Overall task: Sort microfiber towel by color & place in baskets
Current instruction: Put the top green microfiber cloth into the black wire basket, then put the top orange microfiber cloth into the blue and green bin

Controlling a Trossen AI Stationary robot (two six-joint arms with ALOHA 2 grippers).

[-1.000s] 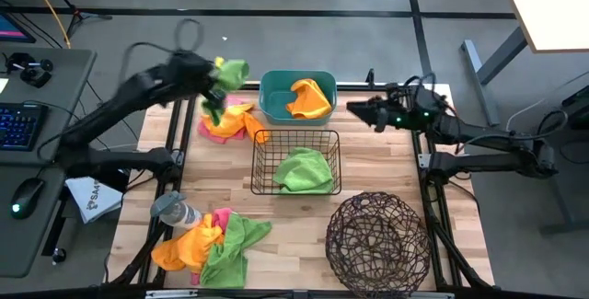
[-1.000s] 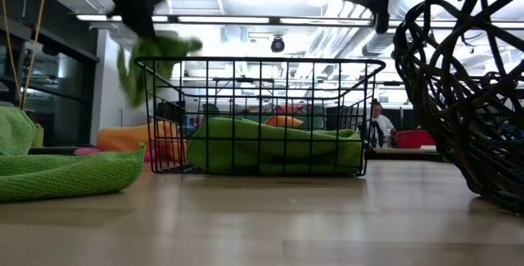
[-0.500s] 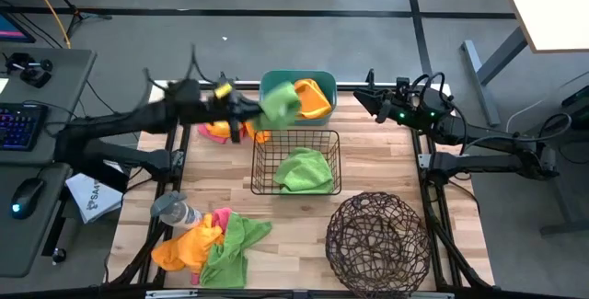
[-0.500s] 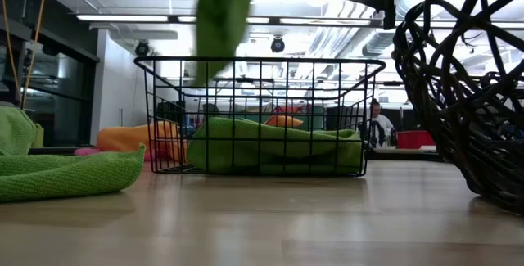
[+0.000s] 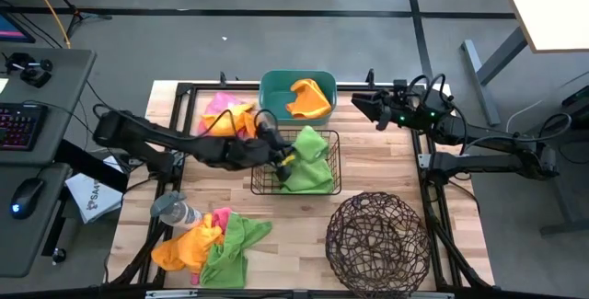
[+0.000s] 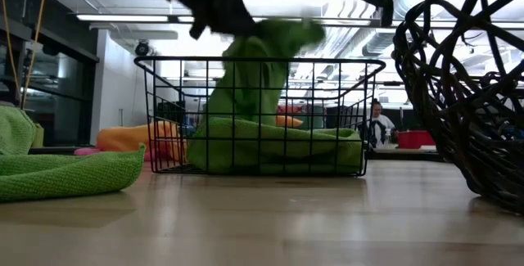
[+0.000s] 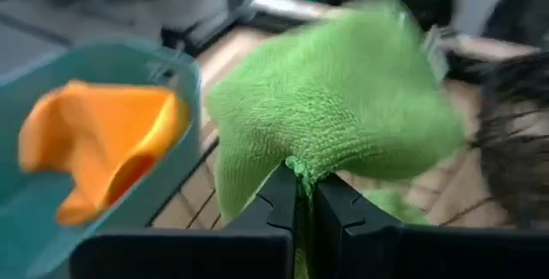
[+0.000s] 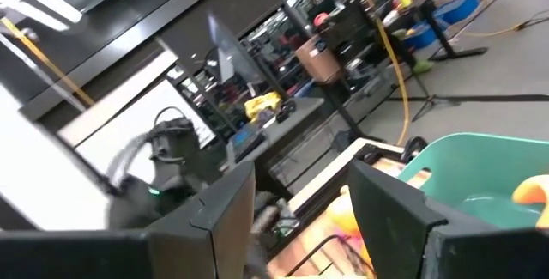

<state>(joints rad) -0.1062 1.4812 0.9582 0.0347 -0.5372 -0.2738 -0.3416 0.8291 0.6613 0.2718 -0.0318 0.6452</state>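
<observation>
My left gripper [image 5: 282, 156] is over the black wire-grid basket [image 5: 260, 166], shut on a lime green towel [image 5: 310, 142]. Another green towel [image 6: 278, 147] lies on the basket's floor. The teal tub [image 5: 276, 92] behind it holds an orange towel [image 5: 311, 98]. A pink and orange heap [image 5: 225, 120] lies left of the tub. A mixed heap [image 5: 212, 239] of orange, pink and green cloths lies at the near left. The round twig basket [image 5: 377, 239] stands at the near right. My right gripper [image 5: 357, 107] hovers open right of the tub, touching nothing. My left gripper pinches a bunched fold of the green towel [image 7: 299, 169] between its two shut fingers [image 7: 279, 195]. It reaches in from the table's left, slanting down over the basket's left rim. The towel [image 6: 254, 86] droops from the hold into the basket, slack, its lower end meeting the green towel lying there.
A grey bottle [image 5: 175, 210] lies near the table's left edge beside the near heap. Bare wood shows between the wire basket and the twig basket. A person sits in the room far behind the table [image 6: 378, 123].
My left gripper, shut on the green towel all along, swung from above the far-left heap toward the right and the near edge, then dropped over the wire basket. The towel went from hanging clear in the air to drooping into the basket.
</observation>
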